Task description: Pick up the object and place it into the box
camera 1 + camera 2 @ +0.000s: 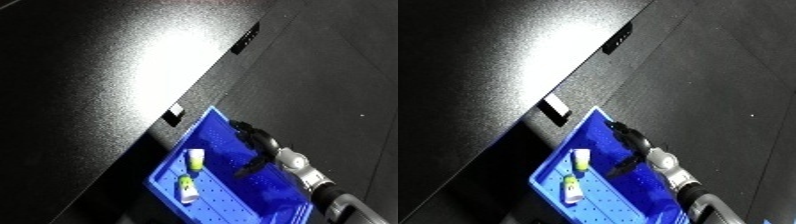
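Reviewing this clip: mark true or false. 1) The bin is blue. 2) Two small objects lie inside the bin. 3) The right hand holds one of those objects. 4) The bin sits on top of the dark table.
1) True: the bin is blue.
2) True: an upper object and a lower object lie inside.
3) False: the right hand is above the bin, apart from both objects.
4) False: the bin is beside the table, below its edge.

My tabletop (133, 65) is black and glossy, with a bright glare across its middle. The blue bin (222, 195) sits beside its edge, down on the dark floor (338, 75), I think.
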Controlling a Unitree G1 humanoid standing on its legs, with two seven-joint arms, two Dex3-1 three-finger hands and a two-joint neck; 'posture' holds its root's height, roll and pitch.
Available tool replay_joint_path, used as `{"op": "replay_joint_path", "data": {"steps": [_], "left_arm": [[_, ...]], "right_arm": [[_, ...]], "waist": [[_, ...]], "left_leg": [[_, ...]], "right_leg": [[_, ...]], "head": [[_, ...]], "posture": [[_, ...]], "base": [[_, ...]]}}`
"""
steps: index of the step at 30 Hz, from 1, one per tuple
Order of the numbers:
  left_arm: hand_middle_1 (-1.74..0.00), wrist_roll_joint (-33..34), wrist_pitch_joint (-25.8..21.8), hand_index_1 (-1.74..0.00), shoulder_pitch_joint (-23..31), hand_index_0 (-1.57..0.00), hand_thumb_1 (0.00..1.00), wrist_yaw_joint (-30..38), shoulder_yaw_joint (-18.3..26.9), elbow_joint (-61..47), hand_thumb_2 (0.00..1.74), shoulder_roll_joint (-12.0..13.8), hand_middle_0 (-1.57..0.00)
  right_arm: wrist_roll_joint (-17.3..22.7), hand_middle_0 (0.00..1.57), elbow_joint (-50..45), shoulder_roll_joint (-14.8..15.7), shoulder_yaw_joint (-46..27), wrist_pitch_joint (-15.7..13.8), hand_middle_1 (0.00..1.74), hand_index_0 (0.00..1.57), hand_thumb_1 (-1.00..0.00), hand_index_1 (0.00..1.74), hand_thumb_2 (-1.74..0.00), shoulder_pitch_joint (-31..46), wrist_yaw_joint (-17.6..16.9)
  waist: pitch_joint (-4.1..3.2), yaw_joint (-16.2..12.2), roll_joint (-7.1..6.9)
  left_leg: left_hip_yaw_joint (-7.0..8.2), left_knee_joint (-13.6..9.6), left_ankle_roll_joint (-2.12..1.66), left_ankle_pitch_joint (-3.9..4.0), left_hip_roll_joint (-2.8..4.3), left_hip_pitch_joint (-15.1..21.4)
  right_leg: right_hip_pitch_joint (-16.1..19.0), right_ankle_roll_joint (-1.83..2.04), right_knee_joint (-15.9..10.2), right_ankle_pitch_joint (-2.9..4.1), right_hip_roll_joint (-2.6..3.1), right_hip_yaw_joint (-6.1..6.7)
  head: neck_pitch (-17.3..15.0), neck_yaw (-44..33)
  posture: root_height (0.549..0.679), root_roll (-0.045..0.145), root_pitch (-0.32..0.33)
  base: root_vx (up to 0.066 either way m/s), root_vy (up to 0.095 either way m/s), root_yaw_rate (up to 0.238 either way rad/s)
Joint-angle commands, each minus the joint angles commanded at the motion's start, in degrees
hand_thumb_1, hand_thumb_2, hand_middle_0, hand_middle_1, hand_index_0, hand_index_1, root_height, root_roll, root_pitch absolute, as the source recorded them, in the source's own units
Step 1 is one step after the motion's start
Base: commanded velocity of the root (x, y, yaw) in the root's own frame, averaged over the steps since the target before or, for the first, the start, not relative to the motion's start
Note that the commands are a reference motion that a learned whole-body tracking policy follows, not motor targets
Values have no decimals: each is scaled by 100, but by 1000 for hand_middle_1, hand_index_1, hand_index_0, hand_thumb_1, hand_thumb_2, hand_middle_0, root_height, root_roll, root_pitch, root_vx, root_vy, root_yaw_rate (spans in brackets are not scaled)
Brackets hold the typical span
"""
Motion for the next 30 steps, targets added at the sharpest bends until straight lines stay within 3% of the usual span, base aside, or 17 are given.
{"op": "replay_joint_path", "data": {"steps": [5,12,19,26,30], "left_arm": [[0,143,55,0,-18,0,0,47,-26,-36,0,14,0],[0,348,47,0,-143,0,0,196,-145,-26,0,-10,0],[0,480,79,0,-284,0,0,271,-188,19,0,54,0],[0,608,178,0,-369,0,0,355,-134,23,0,129,0],[0,697,192,0,-403,0,0,363,-123,52,0,146,0]], "right_arm": [[-130,0,-452,206,370,377,0,0,0,0,0,-142,75],[-153,0,-468,545,876,787,0,0,0,0,0,-536,-111],[-220,0,35,770,1178,1221,0,0,0,0,0,-1018,63],[6,0,579,1080,1270,1441,0,0,0,0,0,-1065,-68],[157,0,986,1264,1262,1467,0,0,0,0,0,-1048,10]], "waist": [[-46,179,-79],[-65,471,-192],[-92,744,-289],[-126,958,-369],[-132,1073,-395]], "left_leg": [[-104,34,-28,35,-3,-27],[-245,82,-57,111,17,-139],[-373,198,-57,196,41,-308],[-472,248,-34,266,41,-346],[-528,197,-28,335,26,-333]], "right_leg": [[45,-17,62,-48,-77,-83],[83,0,57,-35,-177,-212],[85,1,158,-50,-268,-371],[145,40,233,-58,-352,-516],[205,72,211,-29,-388,-602]], "head": [[47,-866],[257,-1942],[221,-3193],[249,-4175],[205,-4720]], "posture": [[632,81,-14],[632,80,-21],[630,73,-28],[629,62,-37],[629,56,-42]], "base": [[-7,-76,184],[-17,-80,157],[6,-66,112],[35,-59,145],[35,-55,187]]}}
